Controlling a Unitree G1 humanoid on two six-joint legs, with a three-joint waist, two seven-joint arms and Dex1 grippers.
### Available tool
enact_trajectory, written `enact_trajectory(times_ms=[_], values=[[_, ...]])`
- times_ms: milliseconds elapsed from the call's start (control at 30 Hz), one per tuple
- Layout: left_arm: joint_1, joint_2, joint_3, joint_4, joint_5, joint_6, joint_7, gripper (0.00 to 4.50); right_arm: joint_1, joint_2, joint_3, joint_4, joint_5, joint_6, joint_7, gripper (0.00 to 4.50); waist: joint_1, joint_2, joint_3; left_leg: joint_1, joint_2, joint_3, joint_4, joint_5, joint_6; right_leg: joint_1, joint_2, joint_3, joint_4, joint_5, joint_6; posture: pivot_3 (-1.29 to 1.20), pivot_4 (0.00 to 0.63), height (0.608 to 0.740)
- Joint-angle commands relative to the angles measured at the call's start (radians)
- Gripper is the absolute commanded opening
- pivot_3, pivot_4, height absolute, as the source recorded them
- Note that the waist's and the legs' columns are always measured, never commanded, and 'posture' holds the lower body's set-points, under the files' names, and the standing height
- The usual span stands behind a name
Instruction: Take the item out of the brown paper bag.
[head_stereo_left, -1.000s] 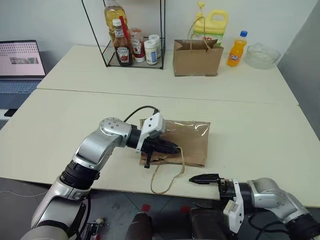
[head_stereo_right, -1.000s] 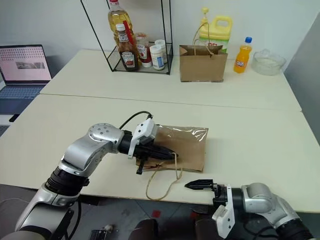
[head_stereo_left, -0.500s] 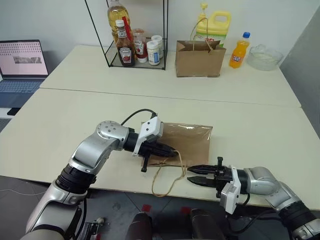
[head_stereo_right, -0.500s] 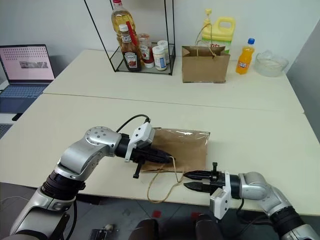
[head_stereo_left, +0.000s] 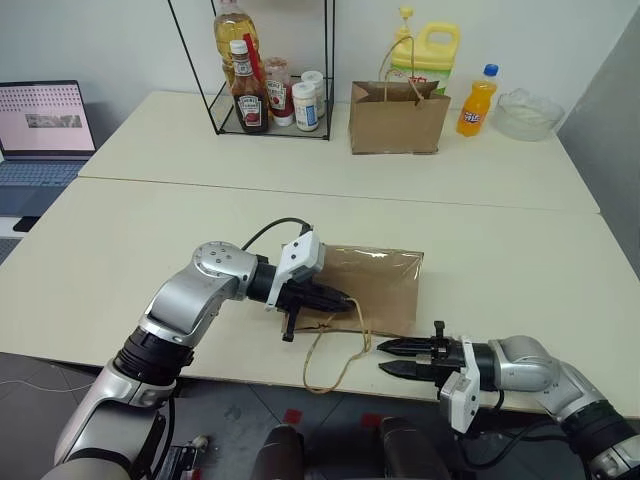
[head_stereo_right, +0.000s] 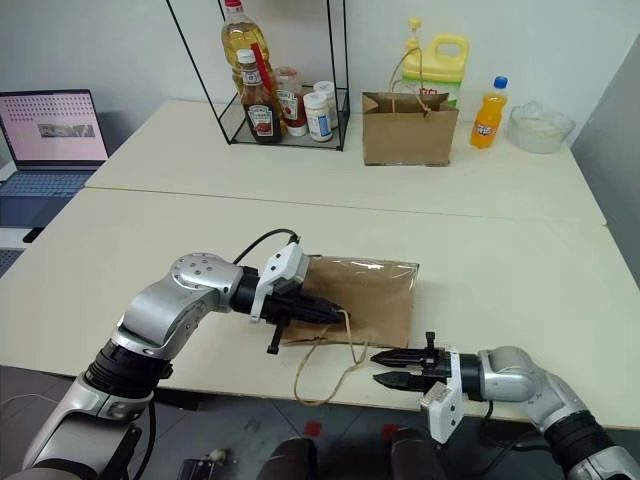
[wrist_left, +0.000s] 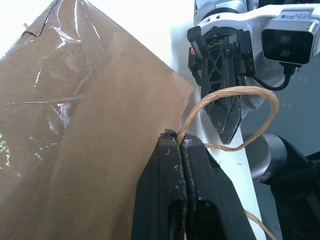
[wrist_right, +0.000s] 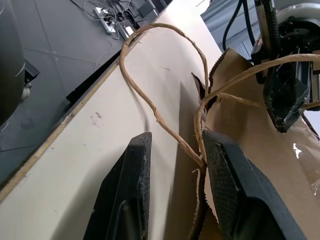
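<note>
Kraft brown paper bag (head_stereo_left: 375, 288) lay flat at frame centre; left end effector (head_stereo_left: 345, 300) clenched on its cord handle (wrist_left: 227, 107), right end effector (head_stereo_left: 385, 357) half-parted just below-right, straddling the other cord.

- My two head views look forward and down over the near table (head_stereo_left: 120, 250), side by side and set back, sharing the brown paper bag (head_stereo_left: 385, 285) and both arms.
- My left wrist view sits close against the bag, facing the right gripper (wrist_left: 227, 117).
- My right wrist view looks close along the table edge, toward the left gripper (wrist_right: 285, 107).
</note>
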Motion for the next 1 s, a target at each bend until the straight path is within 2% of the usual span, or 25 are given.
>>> enact_trajectory(times_ms=[33, 67, 167, 300, 533, 867, 1000], values=[[-0.017, -0.002, 0.030, -0.012, -0.009, -0.019, 0.002, 0.00, -0.019, 0.006, 0.012, -0.010, -0.009, -0.017, -0.014, 1.65, 0.000, 0.000, 0.000, 0.000, 0.000, 0.000, 0.000, 0.000, 0.000, 0.000, 0.000, 0.000, 0.000, 0.000, 0.000, 0.00, 0.150, 0.740], [-0.017, -0.003, 0.030, -0.012, -0.009, -0.021, 0.003, 0.00, -0.023, 0.013, 0.017, -0.007, -0.013, -0.014, -0.017, 1.65, 0.000, 0.000, 0.000, 0.000, 0.000, 0.000, 0.000, 0.000, 0.000, 0.000, 0.000, 0.000, 0.000, 0.000, 0.000, 0.00, 0.150, 0.740], [-0.017, -0.004, 0.030, -0.013, -0.008, -0.021, 0.006, 0.00, -0.040, 0.032, 0.028, 0.005, -0.032, -0.018, -0.025, 2.22, -0.001, 0.000, 0.000, 0.000, 0.000, 0.000, 0.000, 0.000, 0.000, 0.000, 0.000, 0.000, 0.000, 0.000, 0.000, 0.00, 0.150, 0.740], [-0.020, -0.006, 0.031, -0.012, -0.008, -0.020, 0.009, 0.00, -0.062, 0.050, 0.054, 0.037, -0.074, -0.037, -0.035, 3.54, 0.000, 0.000, 0.000, 0.000, 0.000, 0.000, 0.000, 0.000, 0.000, 0.000, 0.000, 0.000, 0.000, 0.000, 0.000, 0.00, 0.150, 0.740], [-0.026, -0.007, 0.031, -0.012, -0.008, -0.018, 0.018, 0.00, -0.103, 0.086, 0.078, 0.082, -0.074, -0.022, -0.058, 3.54, -0.006, 0.000, 0.000, 0.000, 0.000, 0.000, 0.000, 0.000, 0.000, 0.000, 0.000, 0.000, 0.000, 0.000, 0.000, 0.00, 0.150, 0.740], [-0.017, -0.004, 0.036, -0.022, -0.013, -0.012, 0.025, 0.00, -0.074, 0.000, 0.063, 0.104, 0.002, -0.027, -0.068, 3.54, -0.005, 0.000, 0.000, 0.000, 0.000, 0.000, 0.000, 0.000, 0.000, 0.000, 0.000, 0.000, 0.000, 0.000, 0.000, 0.00, 0.150, 0.740], [-0.014, -0.002, 0.038, -0.021, -0.012, -0.018, 0.024, 0.00, -0.077, -0.006, 0.063, 0.101, 0.004, -0.036, -0.068, 2.65, -0.006, 0.000, 0.000, 0.000, 0.000, 0.000, 0.000, 0.000, 0.000, 0.000, 0.000, 0.000, 0.000, 0.000, 0.000, 0.00, 0.150, 0.740]])
